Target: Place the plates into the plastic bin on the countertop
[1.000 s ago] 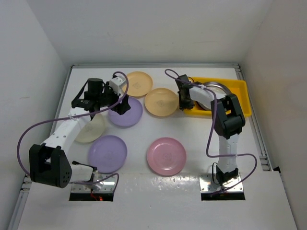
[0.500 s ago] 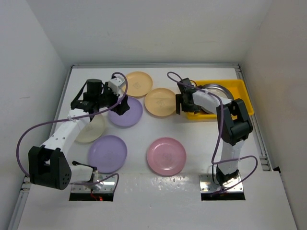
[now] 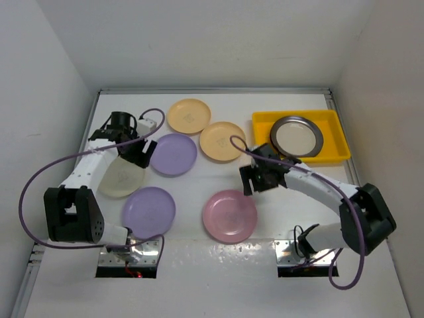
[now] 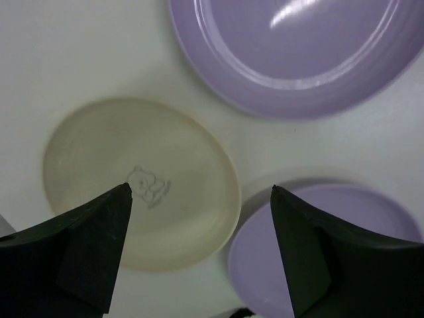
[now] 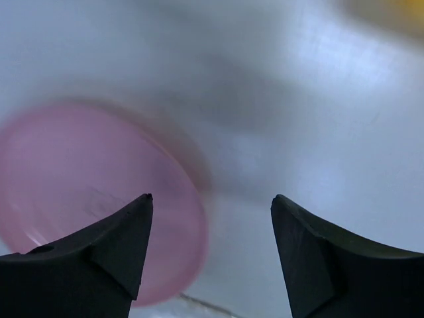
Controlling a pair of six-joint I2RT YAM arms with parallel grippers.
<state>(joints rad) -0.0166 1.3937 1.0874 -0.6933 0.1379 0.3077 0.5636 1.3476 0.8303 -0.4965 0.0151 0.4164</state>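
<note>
Nearest the arm bases on the white countertop (image 3: 199,180), a pink plate (image 3: 230,216) and a lavender plate (image 3: 148,212) lie flat and well apart. The right gripper (image 3: 254,180) hangs just beyond the pink plate's far right edge, its jaws parted and holding nothing. The right wrist view confirms this: the two dark fingers of the right gripper (image 5: 211,197) stand wide, bare counter shows between them, and the pink plate (image 5: 93,199) is blurred at lower left.

On the left side, a cream plate (image 3: 121,177) sits just beyond the near lavender plate, close to it; whether their rims touch cannot be told. The left gripper (image 3: 138,158) is poised over the cream plate's far edge, released and empty. In the left wrist view the left gripper (image 4: 201,192) frames the cream plate (image 4: 139,182), with its small printed mark, between open fingers; the near lavender plate (image 4: 331,245) lies beside it and a second lavender plate (image 4: 298,53) lies further on.

That second lavender plate (image 3: 173,154) rests mid-counter. Beside it to the right is an orange plate (image 3: 222,141), and another orange plate (image 3: 189,116) lies farther back, close by it.

At far right stands the yellow bin (image 3: 262,120), with a metal-rimmed plate (image 3: 296,135) lying flat inside. The other six plates are on the counter, outside the bin. White walls (image 3: 199,46) close in the scene.
</note>
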